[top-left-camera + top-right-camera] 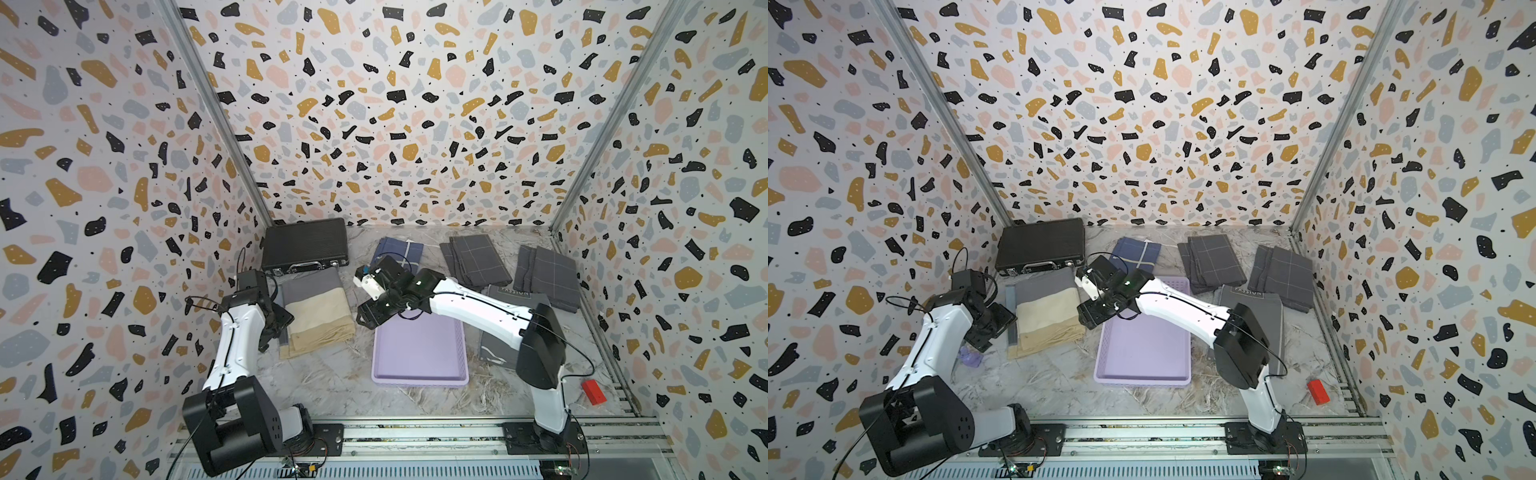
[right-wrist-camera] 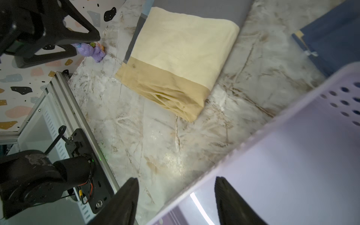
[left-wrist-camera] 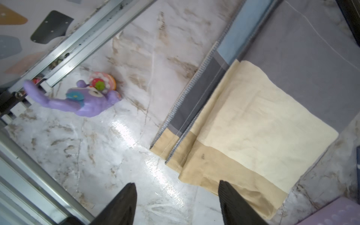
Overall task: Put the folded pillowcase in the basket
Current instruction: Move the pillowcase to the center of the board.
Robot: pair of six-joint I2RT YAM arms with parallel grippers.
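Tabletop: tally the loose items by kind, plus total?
Folded textiles: 5, including the beige-and-grey pillowcase
Lilac basket: 1
Black hard case: 1
Purple toy: 1
Red block: 1
Total: 9

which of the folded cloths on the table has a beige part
The folded pillowcase lying between the black case and the lilac basket: cream and tan over grey. The other folded cloths, along the back, are navy or dark grey with thin check lines.
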